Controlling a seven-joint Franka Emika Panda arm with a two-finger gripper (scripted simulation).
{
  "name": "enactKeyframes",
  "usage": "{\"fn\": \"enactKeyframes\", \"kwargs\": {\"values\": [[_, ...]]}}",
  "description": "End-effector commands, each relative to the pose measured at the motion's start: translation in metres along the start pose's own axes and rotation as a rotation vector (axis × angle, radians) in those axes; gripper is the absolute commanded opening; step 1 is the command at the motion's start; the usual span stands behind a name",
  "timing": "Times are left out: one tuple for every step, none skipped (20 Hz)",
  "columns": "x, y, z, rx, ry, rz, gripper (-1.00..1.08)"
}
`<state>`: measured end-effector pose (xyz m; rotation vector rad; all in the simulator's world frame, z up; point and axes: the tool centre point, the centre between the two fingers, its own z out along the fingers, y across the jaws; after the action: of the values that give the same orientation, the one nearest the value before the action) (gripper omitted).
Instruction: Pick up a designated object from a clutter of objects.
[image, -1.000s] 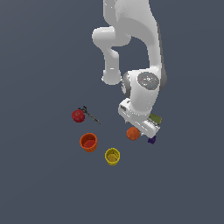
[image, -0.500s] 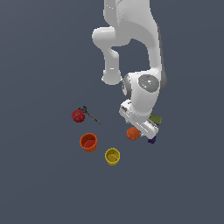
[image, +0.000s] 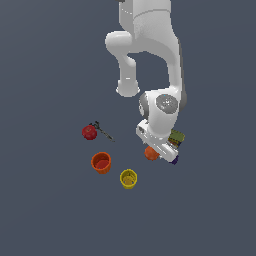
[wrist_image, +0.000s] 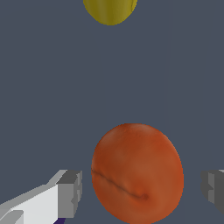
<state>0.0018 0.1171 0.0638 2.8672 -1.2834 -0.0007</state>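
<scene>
The view has shifted since the earlier frame: the arm has come down low over the orange ball (image: 150, 153), which is resting on the bench right of the yellow cup (image: 128, 178); the hand (wrist_image: 142, 192) is standing open, fingers (wrist_image: 70, 194) flanking the ball without touching. Round, smooth and probably firm, it is likely to slip unless pinched across its widest middle.

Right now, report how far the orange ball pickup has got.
Done: the arm is down over the clutter and the pincer straddles the orange ball, one finger on each side. In hand: closing; gaps show at both fingers, so the ball is not gripped. Left: shut on it and lift it clear of the yellow cup and the other items.
</scene>
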Motion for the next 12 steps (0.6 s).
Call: {"fn": "enactKeyframes", "kwargs": {"values": [[0.0,0.0,0.01,0.0,0.0,0.001,1.0],[0.0,-0.0002,0.0126,0.0,0.0,0.001,1.0],[0.0002,-0.0003,0.0146,0.0,0.0,0.001,1.0],[0.0003,-0.0005,0.0159,0.0,0.0,0.001,1.0],[0.0003,-0.0006,0.0167,0.0,0.0,0.001,1.0],[0.0004,-0.0007,0.0169,0.0,0.0,0.001,1.0],[0.0004,-0.0007,0.0169,0.0,0.0,0.001,-1.0],[0.0004,-0.0007,0.0169,0.0,0.0,0.001,-1.0],[0.0004,-0.0007,0.0169,0.0,0.0,0.001,-1.0],[0.0004,-0.0007,0.0169,0.0,0.0,0.001,-1.0],[0.0004,-0.0007,0.0169,0.0,0.0,0.001,-1.0],[0.0004,-0.0007,0.0169,0.0,0.0,0.001,-1.0]]}}
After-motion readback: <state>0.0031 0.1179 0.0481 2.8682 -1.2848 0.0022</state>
